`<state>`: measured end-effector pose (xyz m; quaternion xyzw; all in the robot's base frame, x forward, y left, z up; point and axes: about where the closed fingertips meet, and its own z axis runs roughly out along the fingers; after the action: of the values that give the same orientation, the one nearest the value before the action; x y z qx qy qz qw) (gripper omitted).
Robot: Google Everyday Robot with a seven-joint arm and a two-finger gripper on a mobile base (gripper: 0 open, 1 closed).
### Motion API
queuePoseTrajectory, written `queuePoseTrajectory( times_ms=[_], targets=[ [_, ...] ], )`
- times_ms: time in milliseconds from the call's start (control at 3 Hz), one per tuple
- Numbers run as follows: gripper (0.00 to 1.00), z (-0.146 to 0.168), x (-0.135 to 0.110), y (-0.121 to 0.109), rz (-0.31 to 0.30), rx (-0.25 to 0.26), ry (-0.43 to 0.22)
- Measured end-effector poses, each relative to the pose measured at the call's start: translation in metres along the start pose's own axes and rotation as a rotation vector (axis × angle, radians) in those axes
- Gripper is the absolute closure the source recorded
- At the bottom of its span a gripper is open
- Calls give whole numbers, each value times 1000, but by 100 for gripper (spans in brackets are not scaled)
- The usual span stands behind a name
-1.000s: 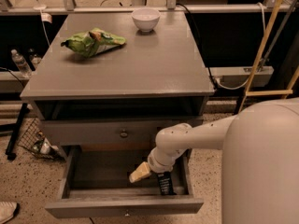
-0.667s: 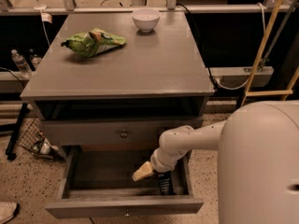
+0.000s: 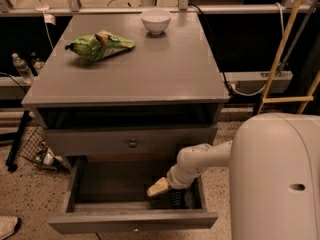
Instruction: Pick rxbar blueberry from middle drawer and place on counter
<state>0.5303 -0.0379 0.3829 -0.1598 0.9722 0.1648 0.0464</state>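
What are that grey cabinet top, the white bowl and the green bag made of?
The counter looks like painted wood: flat grey, a faint sheen, a thin board edge. The bowl seems glazed ceramic or plastic: smooth, white; hard to say which. The green bag looks like crinkled plastic film with glints. The gripper is down in the open drawer, near its right side.

Gripper (image 3: pixel 162 188) down inside open middle drawer (image 3: pixel 132 220), lower centre of frame.
Green snack bag (image 3: pixel 99 44) and white bowl (image 3: pixel 155 20) sit on counter (image 3: pixel 165 69), upper left.

Gripper (image 3: pixel 161 186) in middle drawer (image 3: pixel 132 220); dark item (image 3: pixel 178 200) beneath, partly hidden.
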Motion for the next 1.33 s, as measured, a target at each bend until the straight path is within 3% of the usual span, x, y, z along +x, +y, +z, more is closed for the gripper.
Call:
queuePoseTrajectory(
  times_ms=[667, 1333],
  targets=[
    [0, 11, 14, -21, 20, 73, -22],
    [0, 19, 13, -12, -19, 198, -12]
  ],
)
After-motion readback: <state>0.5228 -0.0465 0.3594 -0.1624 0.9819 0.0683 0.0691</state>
